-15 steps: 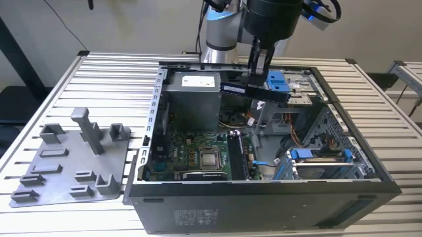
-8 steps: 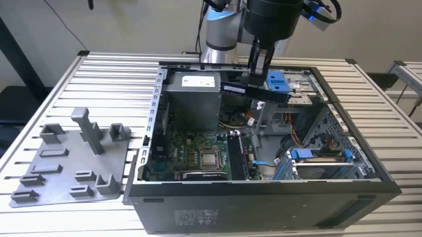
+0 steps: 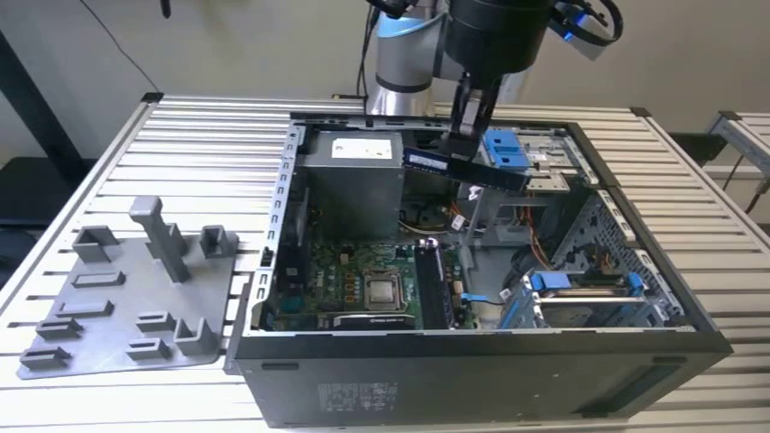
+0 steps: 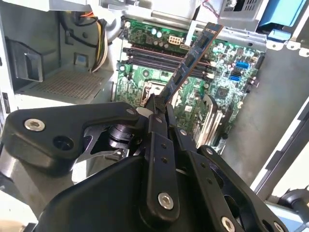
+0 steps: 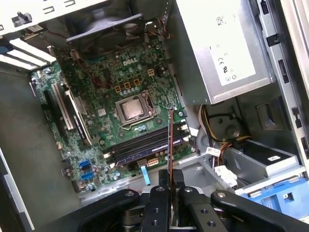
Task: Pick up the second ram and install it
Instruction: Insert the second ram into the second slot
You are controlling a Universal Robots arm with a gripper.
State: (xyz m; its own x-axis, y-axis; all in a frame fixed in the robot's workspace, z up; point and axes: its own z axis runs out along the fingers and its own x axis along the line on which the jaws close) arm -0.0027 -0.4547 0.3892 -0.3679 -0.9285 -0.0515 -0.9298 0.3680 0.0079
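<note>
Over open case (image 3: 481, 379) — hand (image 4: 158, 107) pinches second ram (image 4: 194, 54).

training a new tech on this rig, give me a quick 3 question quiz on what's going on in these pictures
1. True or false: the gripper is shut on the second ram.
2. The second ram is: A) seated in a slot; B) held above the open computer case; C) lying on the floor.
3. What grey thing lies at the exterior view's left of the case?
Key: 1 true; 2 B; 3 the grey holder tray.
</note>
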